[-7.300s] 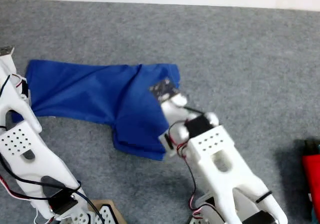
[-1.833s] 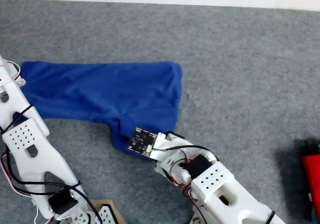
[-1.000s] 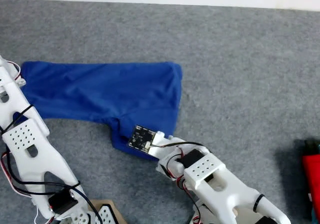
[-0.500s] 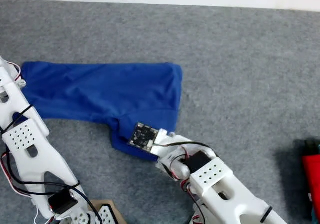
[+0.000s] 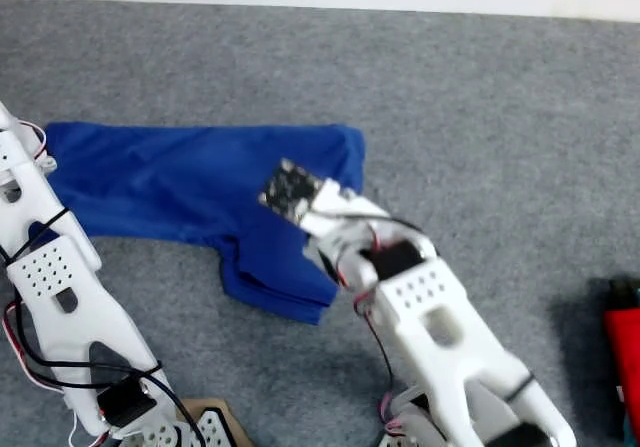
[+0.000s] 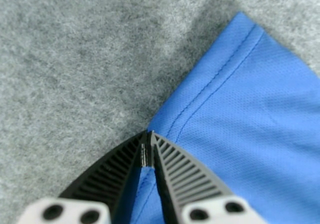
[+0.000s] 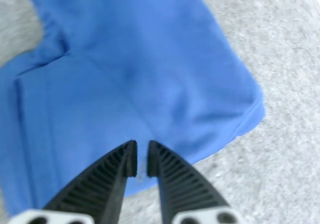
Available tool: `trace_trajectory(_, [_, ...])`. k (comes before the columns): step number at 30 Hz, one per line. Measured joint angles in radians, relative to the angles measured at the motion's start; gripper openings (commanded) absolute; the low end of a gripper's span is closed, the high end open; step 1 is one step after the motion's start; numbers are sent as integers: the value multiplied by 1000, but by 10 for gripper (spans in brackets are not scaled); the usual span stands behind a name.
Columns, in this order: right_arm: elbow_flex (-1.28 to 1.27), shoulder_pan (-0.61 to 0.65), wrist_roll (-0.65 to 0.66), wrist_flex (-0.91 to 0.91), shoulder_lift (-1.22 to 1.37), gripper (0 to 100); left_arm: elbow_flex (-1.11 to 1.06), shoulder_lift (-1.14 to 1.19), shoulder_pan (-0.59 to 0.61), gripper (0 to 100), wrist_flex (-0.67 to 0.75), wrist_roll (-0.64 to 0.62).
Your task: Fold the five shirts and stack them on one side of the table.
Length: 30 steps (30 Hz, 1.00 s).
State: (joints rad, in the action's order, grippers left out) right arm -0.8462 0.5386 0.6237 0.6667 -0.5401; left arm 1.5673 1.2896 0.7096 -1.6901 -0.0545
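**High view.** A blue shirt lies folded in half lengthwise on the grey counter, with one flap of it sticking out toward the near edge. The left arm stands at the shirt's left end. The right arm hangs over the shirt's right half, its wrist above the cloth. A red thing sits well apart at the right edge of the counter.

**Left wrist view.** The left gripper is clenched on the shirt's stitched hem, right at the edge beside a corner, and blue cloth shows between its fingers. Grey counter lies just beyond the hem.

**Right wrist view.** The right gripper hovers over the middle of the blue cloth, near a rounded edge of the shirt where the counter begins. It is nearly shut, and it has no cloth in it.

**Step in hand.** I judge this to be the folding of this one shirt, at an early stage. The body is folded in half lengthwise, one end is pinned or held by the left gripper, and the loose flap is not yet tucked over.

**Next move.** It calls for the right gripper to come down on an edge, most likely the flap or the right hem, and take a firm pinch. It should then carry that edge across the body while the left gripper keeps its end from sliding. The cloth is thin and limp, so a shallow pinch may slip, and a fast drag may bunch the layers under it.
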Motion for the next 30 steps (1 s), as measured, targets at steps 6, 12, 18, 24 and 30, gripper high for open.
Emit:
trace_trajectory(6, [55,49,34,232,32,285,0,0,0,5,0,0])
trace_trajectory(12, [-137,129,84,299,-135,289,0,0,-2,5,0,0])
trace_trajectory(18, [-347,178,84,229,-252,289,0,0,-8,5,0,0])
trace_trajectory(24, [-370,181,84,146,-212,289,5,14,-8,5,0,0])
trace_trajectory(30, [-370,166,84,37,-103,214,9,66,-8,5,5,2])
